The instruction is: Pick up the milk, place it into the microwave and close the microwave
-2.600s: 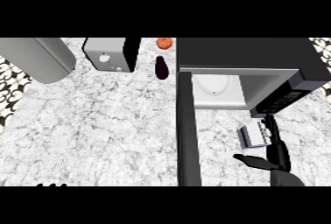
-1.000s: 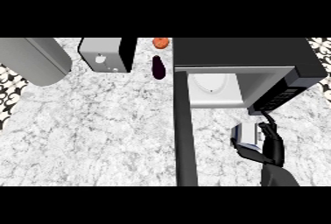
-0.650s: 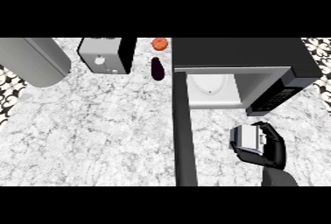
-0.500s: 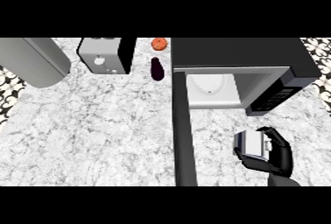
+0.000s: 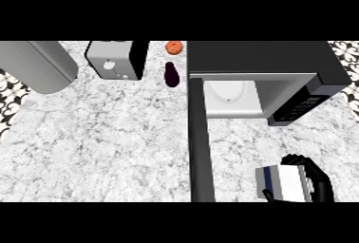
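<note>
Head view: the marbled surface (image 5: 105, 137) runs wide and bare across the left and middle, from the toaster down to the lower edge. Along the far edge stand a grey rounded appliance (image 5: 35, 64) at the left corner, a toaster (image 5: 116, 59) beside it, then a dark aubergine (image 5: 171, 75) and a small orange fruit (image 5: 174, 47) just behind it, both close to the microwave's left side. The microwave (image 5: 266, 61) fills the upper right; its cavity (image 5: 242, 97) stands open, pale inside, with a white plate-like shape on its floor. The open door (image 5: 199, 142) juts straight toward the lower edge as a long dark bar, splitting the surface into a broad left part and a narrower strip at right. The control panel (image 5: 301, 102) sits at the cavity's right. Between the door and the right edge, bare surface lies in front of the cavity.

The right robot hand (image 5: 316, 178) comes in at the lower right, its fingers curled over the top and far side of the milk (image 5: 284, 182), holding it. The carton lies near the lower edge, just right of the door's end and well apart from the cavity. The left robot hand does not show.
</note>
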Robot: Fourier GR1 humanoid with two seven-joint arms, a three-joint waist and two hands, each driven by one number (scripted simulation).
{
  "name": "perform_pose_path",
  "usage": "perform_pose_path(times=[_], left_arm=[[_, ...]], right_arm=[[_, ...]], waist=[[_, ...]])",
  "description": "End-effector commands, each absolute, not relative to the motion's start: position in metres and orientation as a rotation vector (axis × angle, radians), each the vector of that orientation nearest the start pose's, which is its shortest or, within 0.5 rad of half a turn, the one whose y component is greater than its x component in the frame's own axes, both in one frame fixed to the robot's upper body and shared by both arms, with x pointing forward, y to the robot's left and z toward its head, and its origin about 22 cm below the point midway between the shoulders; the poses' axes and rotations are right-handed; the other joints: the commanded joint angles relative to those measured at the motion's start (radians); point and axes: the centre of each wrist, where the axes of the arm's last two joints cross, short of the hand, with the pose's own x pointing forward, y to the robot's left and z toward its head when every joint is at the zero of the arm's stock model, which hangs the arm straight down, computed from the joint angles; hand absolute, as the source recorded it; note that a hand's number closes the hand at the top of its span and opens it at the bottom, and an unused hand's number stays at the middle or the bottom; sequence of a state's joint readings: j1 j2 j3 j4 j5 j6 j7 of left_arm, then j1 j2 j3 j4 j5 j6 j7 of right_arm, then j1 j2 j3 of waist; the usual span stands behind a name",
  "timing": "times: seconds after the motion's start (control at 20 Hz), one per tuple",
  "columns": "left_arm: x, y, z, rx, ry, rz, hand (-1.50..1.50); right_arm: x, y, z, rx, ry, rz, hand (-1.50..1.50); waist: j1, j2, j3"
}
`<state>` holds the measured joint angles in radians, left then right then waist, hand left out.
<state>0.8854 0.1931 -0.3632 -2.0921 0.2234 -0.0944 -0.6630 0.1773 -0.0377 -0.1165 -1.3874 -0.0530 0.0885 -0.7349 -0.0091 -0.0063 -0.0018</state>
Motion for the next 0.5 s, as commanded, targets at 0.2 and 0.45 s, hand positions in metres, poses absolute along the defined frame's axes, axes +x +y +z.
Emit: perform_pose_path(times=[0.2, 0.45], left_arm=[[0.043, 0.239, 0.019, -0.219, -1.892, 0.188, -1.50], [0.035, 0.248, 0.013, -0.199, -1.910, 0.210, -1.50]], right_arm=[[0.186, -0.254, -0.018, -0.015, -1.995, -0.165, 1.50], [0.204, -0.222, -0.012, -0.123, -1.990, -0.088, 1.50]], waist=[[0.009, 0.005, 0.001], [0.014, 0.005, 0.001]])
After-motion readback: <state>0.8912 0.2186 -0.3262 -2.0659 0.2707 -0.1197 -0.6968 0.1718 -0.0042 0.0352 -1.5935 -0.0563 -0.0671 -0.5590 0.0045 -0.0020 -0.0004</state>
